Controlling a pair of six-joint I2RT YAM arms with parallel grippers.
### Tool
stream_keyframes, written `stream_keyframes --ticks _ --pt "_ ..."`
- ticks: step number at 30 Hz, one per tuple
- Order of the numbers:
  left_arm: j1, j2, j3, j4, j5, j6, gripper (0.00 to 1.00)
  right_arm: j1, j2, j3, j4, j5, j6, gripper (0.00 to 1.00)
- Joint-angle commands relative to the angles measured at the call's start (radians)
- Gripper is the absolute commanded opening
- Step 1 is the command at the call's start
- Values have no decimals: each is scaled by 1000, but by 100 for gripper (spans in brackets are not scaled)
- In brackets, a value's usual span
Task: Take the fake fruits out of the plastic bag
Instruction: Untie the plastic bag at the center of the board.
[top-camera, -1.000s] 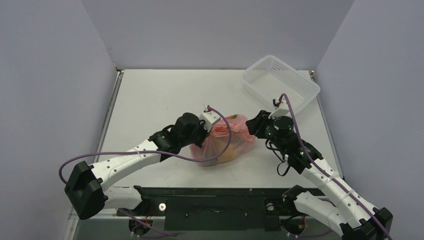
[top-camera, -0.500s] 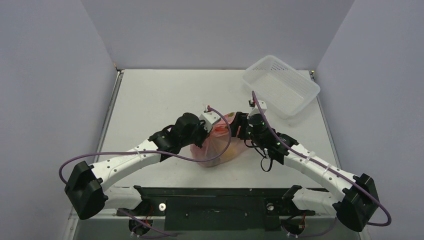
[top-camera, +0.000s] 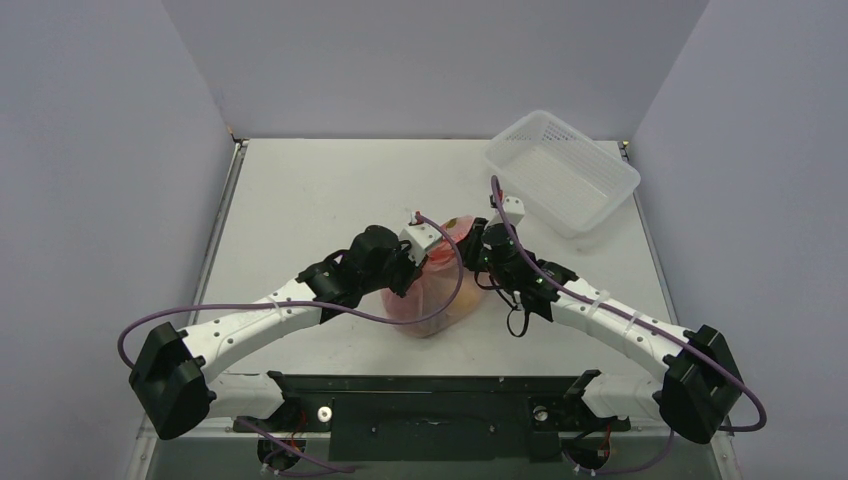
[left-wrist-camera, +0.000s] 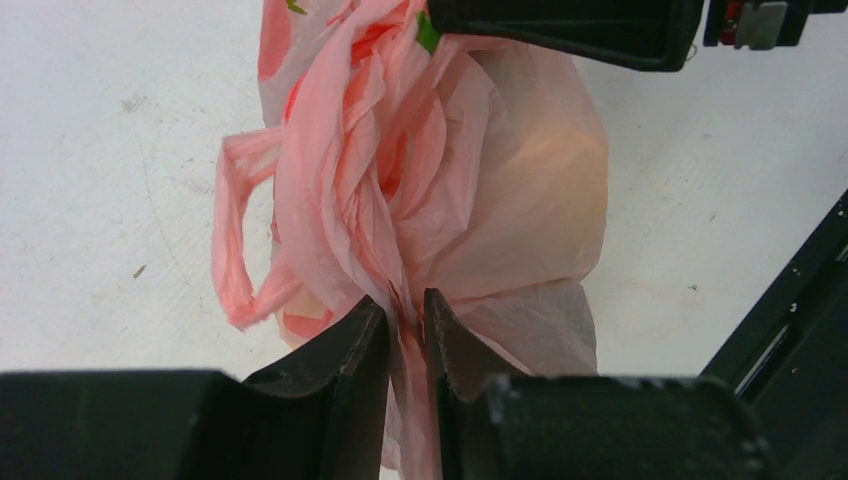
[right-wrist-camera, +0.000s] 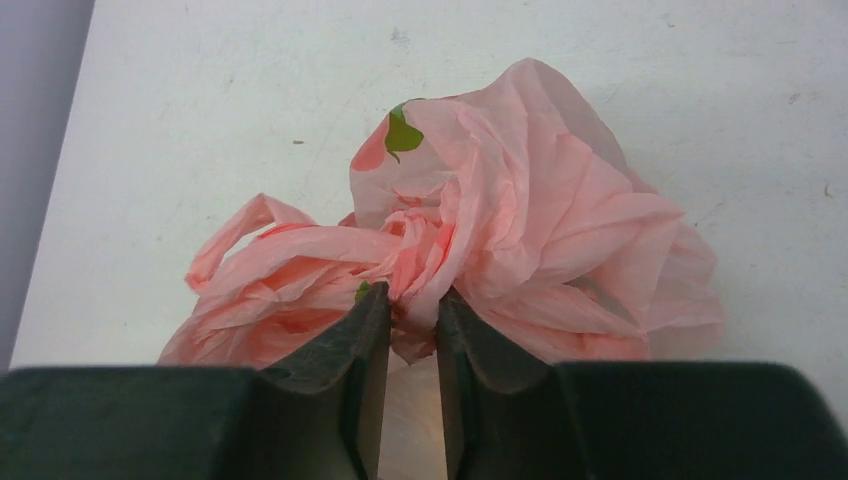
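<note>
The pink plastic bag (top-camera: 440, 292) stands bunched at mid-table, between both arms. My left gripper (top-camera: 424, 260) is shut on a thin twist of the bag's film (left-wrist-camera: 405, 305), pinched flat between the jaws. From the right, my right gripper (top-camera: 470, 250) has its jaws closed round a crumpled fold at the top of the bag (right-wrist-camera: 412, 295). In the left wrist view a finger of the right gripper (left-wrist-camera: 560, 25) shows as a black bar over the bag (left-wrist-camera: 480, 180). The fake fruits are inside the bag; only an orange-yellow glow (left-wrist-camera: 560, 165) shows through the film.
A white perforated basket (top-camera: 560, 170) stands at the back right, holding nothing that I can see. A loose handle loop (left-wrist-camera: 232, 230) of the bag hangs to its left. The black rail (top-camera: 420, 400) runs along the near table edge.
My right arm has swung left from beside the bag to its top, and its jaws have closed on a fold. The bag is pulled more upright and narrower. The left arm stayed put.
</note>
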Motion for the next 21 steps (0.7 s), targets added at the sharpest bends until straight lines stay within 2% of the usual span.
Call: stream_keyframes --ticks 1,2,6,8,10,14,17,20,21 --pt "8 -43 17 45 49 3 24 4 -25 -5 114 -13 -23 9" --pt "7 -50 16 46 52 3 30 4 -27 -7 116 -21 -29 0" --pt "10 -76 9 53 54 1 65 6 -43 -36 179 -95 -52 0" --pt "12 -93 3 60 44 -1 74 6 -58 -53 196 -122 -66 0" --pt "16 -107 -3 68 31 -2 78 8 -75 -70 204 -149 -82 0" --pt "24 -120 -11 80 4 -10 79 10 -102 -101 199 -182 -96 0" --pt "27 -114 -10 80 11 -11 72 10 -124 -127 209 -195 -85 0" --pt "26 -97 -4 75 43 -8 54 15 -135 -146 229 -201 -71 0" --pt "26 -93 0 71 50 -5 51 22 -136 -147 231 -201 -70 0"
